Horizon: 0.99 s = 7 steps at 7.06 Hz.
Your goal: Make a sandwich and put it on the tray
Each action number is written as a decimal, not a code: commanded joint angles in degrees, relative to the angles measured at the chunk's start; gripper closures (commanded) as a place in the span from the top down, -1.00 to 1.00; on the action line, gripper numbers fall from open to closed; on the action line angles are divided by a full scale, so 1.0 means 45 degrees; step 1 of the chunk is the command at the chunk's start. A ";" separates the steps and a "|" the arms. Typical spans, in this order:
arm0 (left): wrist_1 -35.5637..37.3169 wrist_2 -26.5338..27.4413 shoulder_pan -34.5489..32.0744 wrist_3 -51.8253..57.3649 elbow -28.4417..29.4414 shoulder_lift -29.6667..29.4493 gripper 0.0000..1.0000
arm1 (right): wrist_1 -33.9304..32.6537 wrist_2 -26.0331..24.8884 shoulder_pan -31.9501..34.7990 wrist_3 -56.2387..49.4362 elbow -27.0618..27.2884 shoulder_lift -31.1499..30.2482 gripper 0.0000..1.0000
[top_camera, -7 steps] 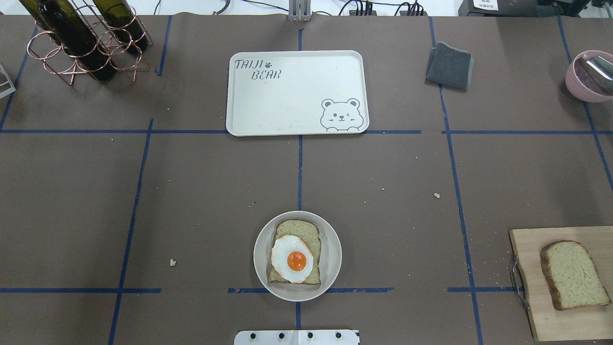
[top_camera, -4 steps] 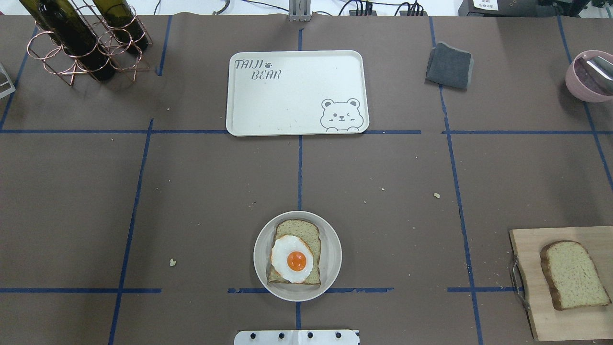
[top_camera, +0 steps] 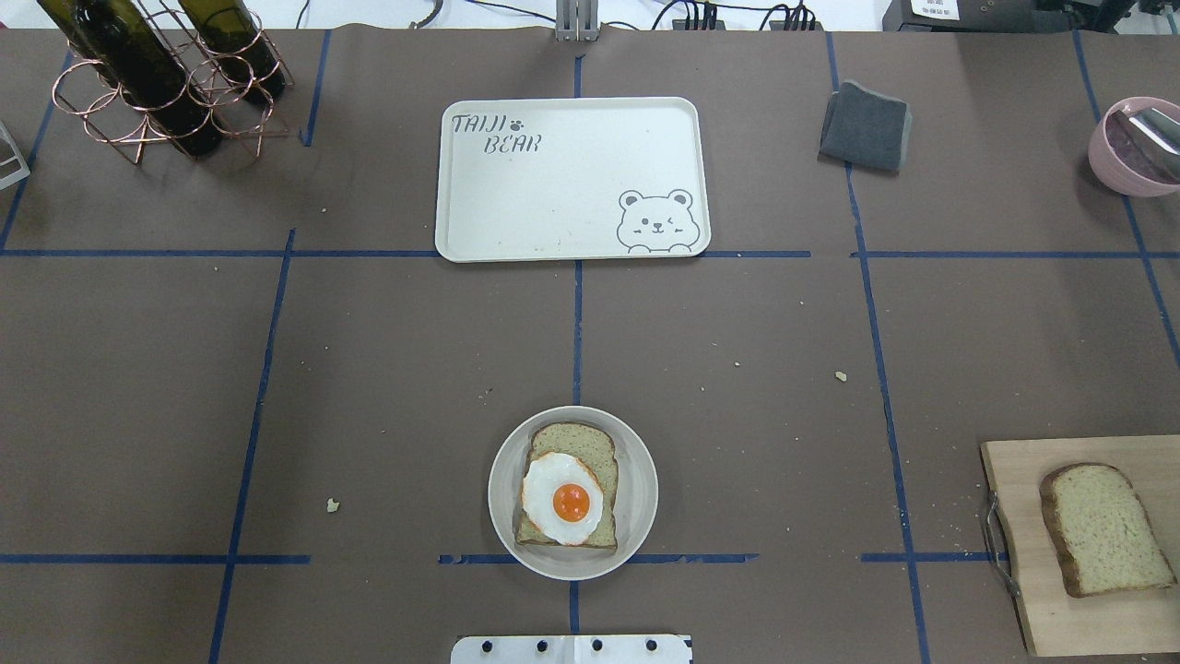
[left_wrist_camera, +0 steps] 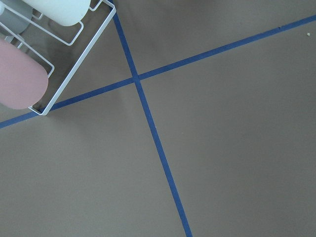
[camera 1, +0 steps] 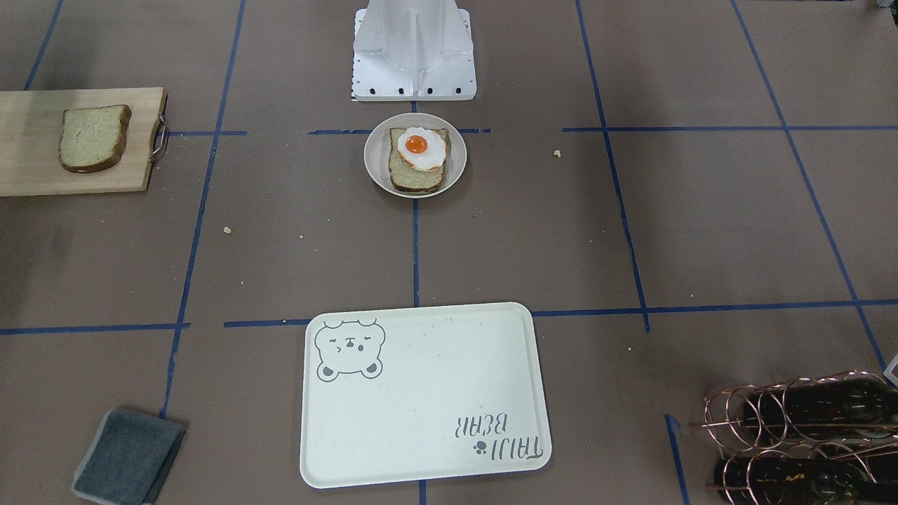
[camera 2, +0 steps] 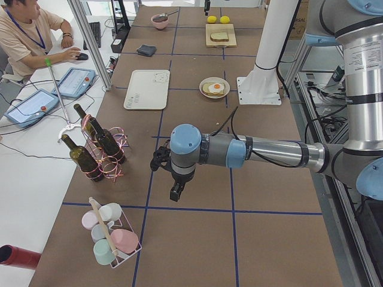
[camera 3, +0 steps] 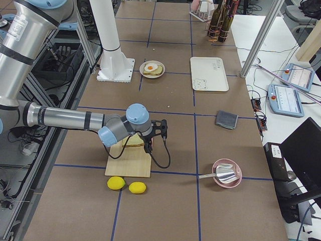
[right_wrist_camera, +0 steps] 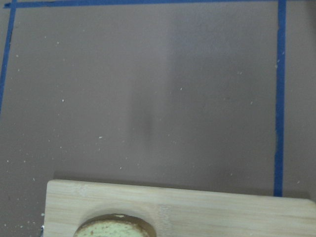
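1. Bottom half: speckled tan bread slice with dark brown crust [top_camera: 576,441] lies flat on a small round off-white plate [top_camera: 498,493], on the table's centre line near the robot base. White fried egg with orange yolk [top_camera: 564,498] sits on top of it.
2. Top half: second bread slice [top_camera: 1102,528], same kind, lies flat on a light wooden cutting board [top_camera: 1014,480] on the robot's right, well apart from the plate. Not stacked yet.
3. Large cream-white rounded rectangular tray with grey bear face [top_camera: 572,175] is at far centre, well apart from plate and board.
4. Robot's left gripper [camera 2: 175,192] hangs pointing down over the brown table, near a copper wire rack of dark wine bottles [camera 2: 102,152]. Its fingers are wide open. Its wrist cam shows a white wire rack [left_wrist_camera: 77,58] and a pink cup [left_wrist_camera: 19,74].
5. Robot's right gripper [camera 3: 163,129] is above the board's edge; its fingers are likewise wide open.
6. Also present: folded grey cloth [top_camera: 865,126], pink bowl [top_camera: 1129,148], two yellow lemons [camera 3: 126,185] beside the board.
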 commanded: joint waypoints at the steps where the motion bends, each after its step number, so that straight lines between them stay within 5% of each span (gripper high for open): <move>1: -0.0002 0.0000 -0.0006 0.0000 -0.0091 -0.0003 1.00 | 0.3763 -0.0979 -0.1852 0.2310 -0.1459 -0.0765 0.99; 2: 0.0018 0.0000 -0.0006 0.0000 -0.0091 -0.0003 1.00 | 0.7015 -0.1102 -0.2148 0.3261 -0.3541 -0.0749 0.92; 3: 0.0018 0.0000 -0.0006 0.0000 -0.0091 0.0016 1.00 | 0.8169 -0.1277 -0.2615 0.4528 -0.3775 -0.0749 0.84; 7: 0.0018 0.0020 -0.0025 0.0000 -0.0072 0.0055 1.00 | 0.8220 -0.3636 -0.5658 0.6156 -0.3312 -0.0378 0.64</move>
